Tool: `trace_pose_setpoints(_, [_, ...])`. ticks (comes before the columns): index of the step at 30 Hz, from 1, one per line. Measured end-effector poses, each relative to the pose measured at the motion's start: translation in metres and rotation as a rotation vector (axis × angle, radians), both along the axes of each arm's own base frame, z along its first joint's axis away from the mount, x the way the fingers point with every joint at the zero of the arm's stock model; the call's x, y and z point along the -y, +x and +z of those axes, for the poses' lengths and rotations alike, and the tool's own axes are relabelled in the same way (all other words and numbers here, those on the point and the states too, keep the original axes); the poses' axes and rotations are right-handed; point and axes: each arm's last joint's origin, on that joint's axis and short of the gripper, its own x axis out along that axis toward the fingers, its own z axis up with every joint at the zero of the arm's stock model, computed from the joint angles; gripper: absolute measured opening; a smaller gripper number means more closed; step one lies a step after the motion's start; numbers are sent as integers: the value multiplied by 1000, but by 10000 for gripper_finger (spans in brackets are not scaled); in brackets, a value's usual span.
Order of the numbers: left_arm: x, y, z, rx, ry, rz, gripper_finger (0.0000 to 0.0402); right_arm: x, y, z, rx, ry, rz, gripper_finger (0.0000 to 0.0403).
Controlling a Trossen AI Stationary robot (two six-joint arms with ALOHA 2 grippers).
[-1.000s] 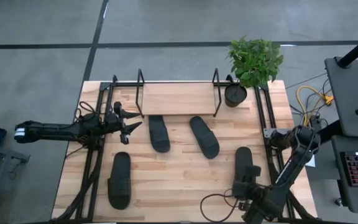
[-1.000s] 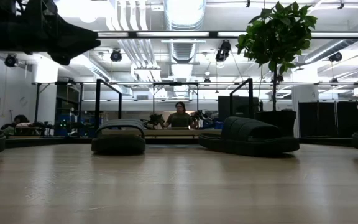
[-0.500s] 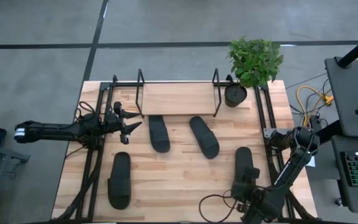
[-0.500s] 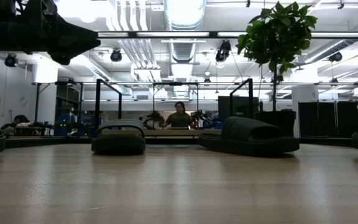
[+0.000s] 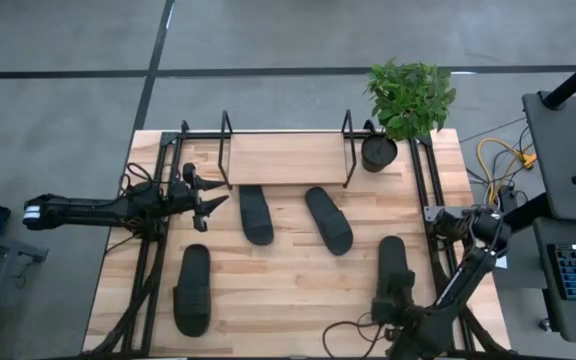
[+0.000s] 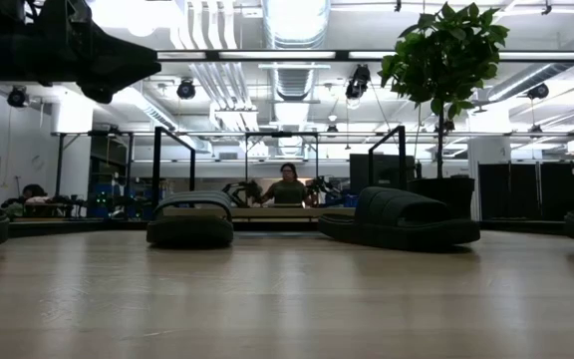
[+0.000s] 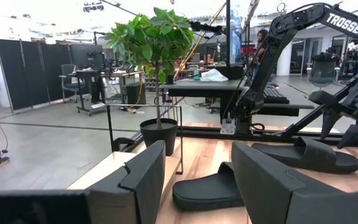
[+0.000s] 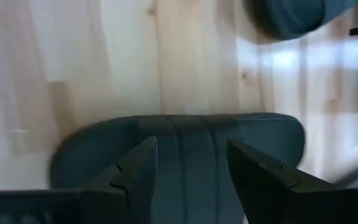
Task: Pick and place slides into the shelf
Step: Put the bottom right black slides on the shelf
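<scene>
In the high view, all four slides lie on the tabletop and none on the shelf at upper centre: two just below it, one at lower left and one at lower right. The right gripper sits at the near end of that lower-right slide, while the left gripper waits at centre left, fingers spread and empty. The low view shows slides resting flat on the wood. In the left wrist view its fingers stand apart, holding nothing. In the right wrist view the gripper hangs spread directly above the slide's strap. Judged from this, the first pick is still to be made; next it should descend, straddle the strap and close.
</scene>
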Motion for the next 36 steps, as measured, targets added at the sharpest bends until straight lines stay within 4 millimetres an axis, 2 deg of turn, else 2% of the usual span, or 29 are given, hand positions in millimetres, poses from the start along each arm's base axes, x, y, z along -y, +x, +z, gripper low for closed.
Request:
trace_pose_setpoints(9, [0, 0, 0, -3, 0, 0, 171, -1, 1, -9, -41, -51, 34, 184])
trace_pose_setpoints(36, [0, 0, 0, -2, -1, 0, 171, 3, -1, -7, -53, -115, 74, 184])
